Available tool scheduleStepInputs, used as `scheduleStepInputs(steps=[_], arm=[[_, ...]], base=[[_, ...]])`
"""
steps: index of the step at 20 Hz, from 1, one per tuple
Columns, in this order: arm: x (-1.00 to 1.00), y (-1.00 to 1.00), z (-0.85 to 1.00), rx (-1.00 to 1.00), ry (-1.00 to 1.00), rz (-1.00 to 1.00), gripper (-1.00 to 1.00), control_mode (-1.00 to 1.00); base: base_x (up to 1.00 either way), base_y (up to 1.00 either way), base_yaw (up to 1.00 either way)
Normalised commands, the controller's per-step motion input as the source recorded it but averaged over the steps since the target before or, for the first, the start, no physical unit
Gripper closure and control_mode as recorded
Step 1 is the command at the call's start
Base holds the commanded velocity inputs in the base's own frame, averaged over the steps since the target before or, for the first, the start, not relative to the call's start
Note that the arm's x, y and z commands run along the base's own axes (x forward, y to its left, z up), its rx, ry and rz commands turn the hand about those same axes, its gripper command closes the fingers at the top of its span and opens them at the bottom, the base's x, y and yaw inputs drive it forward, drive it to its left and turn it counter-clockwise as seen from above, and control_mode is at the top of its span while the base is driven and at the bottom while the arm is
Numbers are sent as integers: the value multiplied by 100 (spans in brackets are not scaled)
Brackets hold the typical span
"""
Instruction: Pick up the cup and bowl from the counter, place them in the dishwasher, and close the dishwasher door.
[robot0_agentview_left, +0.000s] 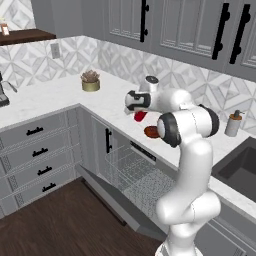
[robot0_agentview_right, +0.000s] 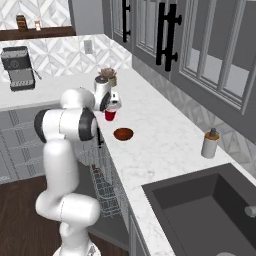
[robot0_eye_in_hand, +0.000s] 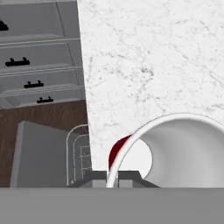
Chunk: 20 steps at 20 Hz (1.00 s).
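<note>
My gripper (robot0_eye_in_hand: 113, 178) is shut on the white rim of the red cup (robot0_eye_in_hand: 175, 151), one finger inside and one outside. In the base views the cup (robot0_agentview_left: 140, 116) (robot0_agentview_right: 110, 114) hangs from the gripper (robot0_agentview_left: 137, 110) (robot0_agentview_right: 113, 106) just above the marble counter (robot0_eye_in_hand: 144, 65), near its front edge. The dark reddish-brown bowl (robot0_agentview_left: 151, 131) (robot0_agentview_right: 123, 134) rests on the counter a short way to the right of the cup. Below, the dishwasher door (robot0_agentview_left: 117, 200) (robot0_eye_in_hand: 39, 153) is dropped open and the grey wire rack (robot0_agentview_left: 132, 172) (robot0_eye_in_hand: 78, 153) is pulled out.
A gold plant pot (robot0_agentview_left: 90, 82) (robot0_agentview_right: 108, 76) stands in the counter's back corner. A grey soap dispenser (robot0_agentview_left: 233, 123) (robot0_agentview_right: 210, 144) stands by the dark sink (robot0_agentview_right: 210, 215). A coffee machine (robot0_agentview_right: 18, 67) is far left. Grey drawers (robot0_agentview_left: 37, 150) face the wood floor.
</note>
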Motion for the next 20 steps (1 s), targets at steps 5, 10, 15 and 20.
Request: scheduleStepInputs(steps=[5, 10, 15, 20], arm=[[-100, 7, -14, 0, 6, -3, 100, -100], [-100, 22, -15, 0, 21, -7, 100, -100], [-88, 56, -65, 0, 33, -13, 100, -100], [-14, 67, -78, -4, 28, -19, 100, -100]], base=[[0, 0, 0], [0, 0, 0], [0, 0, 0], [0, 0, 0]])
